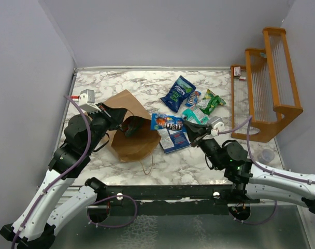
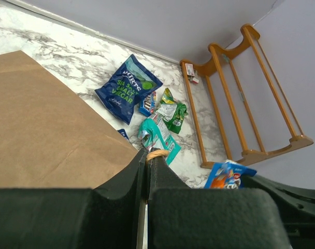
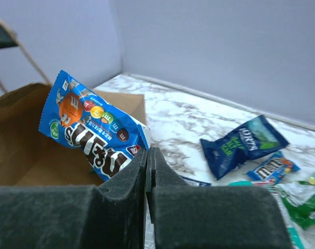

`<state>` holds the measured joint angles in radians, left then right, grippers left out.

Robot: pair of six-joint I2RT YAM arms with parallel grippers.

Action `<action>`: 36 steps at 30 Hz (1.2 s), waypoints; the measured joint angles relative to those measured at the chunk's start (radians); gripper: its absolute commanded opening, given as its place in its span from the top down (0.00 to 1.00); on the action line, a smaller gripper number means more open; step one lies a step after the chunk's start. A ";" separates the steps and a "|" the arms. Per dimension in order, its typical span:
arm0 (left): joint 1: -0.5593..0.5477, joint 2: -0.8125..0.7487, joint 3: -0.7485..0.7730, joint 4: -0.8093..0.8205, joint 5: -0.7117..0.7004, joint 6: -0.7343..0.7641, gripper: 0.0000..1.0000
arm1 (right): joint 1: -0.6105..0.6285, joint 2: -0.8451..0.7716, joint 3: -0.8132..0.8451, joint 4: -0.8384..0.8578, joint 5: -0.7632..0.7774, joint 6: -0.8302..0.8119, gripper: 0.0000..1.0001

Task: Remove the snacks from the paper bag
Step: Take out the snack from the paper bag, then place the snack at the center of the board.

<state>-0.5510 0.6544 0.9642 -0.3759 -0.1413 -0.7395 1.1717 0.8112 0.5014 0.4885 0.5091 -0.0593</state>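
You're most of the way through this one, I'd say. Your right end effector (image 3: 148, 155) is pinched tight on the corner of a bright blue shiny M&M's packet (image 3: 92, 129), held up right at the mouth of the plain brown kraft paper bag (image 1: 127, 106). Your left end effector (image 2: 148, 158) is clamped on the bag's thin twisted paper handle (image 2: 157, 153), and the bag lies on its side on the white marbled table (image 1: 199, 161).

Just under the right end effector there's a flat white-and-blue packet (image 1: 172, 141) at the bag's edge. A bit beyond the fingers is the pile that's out: a teal foil packet (image 1: 192, 115), a green foil packet (image 1: 212, 102), a small dark M&M's packet (image 1: 193, 98) and, furthest off, a dark blue chip bag (image 1: 178, 93). All of them lie on the table.

What's left, as far as I can judge, is setting down the one you're holding and taking out the packet still in the bag. The bag's mouth is dark inside. Something sits in there, but I can't tell what kind of snack it is.
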 measured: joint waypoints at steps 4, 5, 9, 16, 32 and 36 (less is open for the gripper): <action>0.000 0.000 0.000 0.000 -0.003 -0.003 1.00 | 0.000 -0.045 0.000 0.023 0.111 -0.053 0.99; 0.000 0.000 -0.001 0.000 -0.004 -0.003 1.00 | 0.000 -0.043 0.000 0.034 0.137 -0.066 0.99; 0.000 0.000 -0.001 -0.001 -0.008 -0.003 1.00 | 0.000 -0.006 -0.003 0.115 0.260 -0.101 0.99; 0.000 -0.002 -0.001 -0.003 -0.010 -0.003 1.00 | -0.111 0.161 0.004 0.035 0.414 0.080 0.99; 0.000 -0.006 0.000 -0.008 -0.009 -0.007 1.00 | -0.385 0.632 0.023 -0.210 0.211 0.658 0.99; 0.000 -0.005 0.000 -0.008 -0.009 -0.006 1.00 | -0.387 0.656 0.023 -0.211 0.211 0.719 0.93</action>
<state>-0.5510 0.6491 0.9638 -0.3836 -0.1501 -0.7460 0.7849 1.4673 0.5243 0.2775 0.7200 0.6601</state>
